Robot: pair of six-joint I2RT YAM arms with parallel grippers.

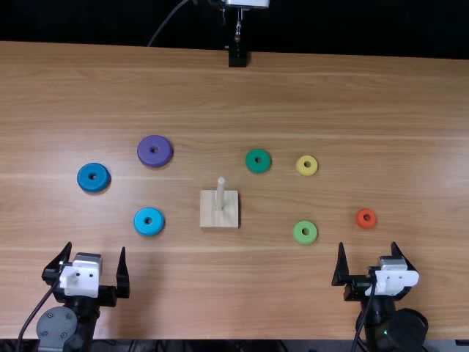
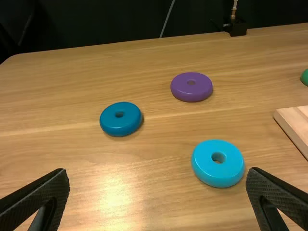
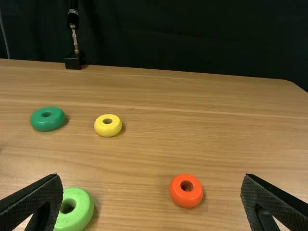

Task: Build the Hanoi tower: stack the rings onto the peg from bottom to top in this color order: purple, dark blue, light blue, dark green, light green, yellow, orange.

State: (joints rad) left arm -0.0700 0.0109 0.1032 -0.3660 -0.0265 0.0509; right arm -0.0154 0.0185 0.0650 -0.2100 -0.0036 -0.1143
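While the peg (image 1: pixel 220 195) stands upright, rings (image 1: pixel 154 159) lie apart.

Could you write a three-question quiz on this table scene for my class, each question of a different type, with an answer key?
1. Multiple choice: What is on the peg?
a) nothing
b) the dark green ring
c) the light green ring

2. True or false: In the top view, the orange ring lies nearer to the right gripper than the yellow ring does.

3. Fill in the blank: By the task's colour order, the first ring to go on is the ____ one.

Key: 1. a; 2. true; 3. purple (the purple ring lies flat on the table)
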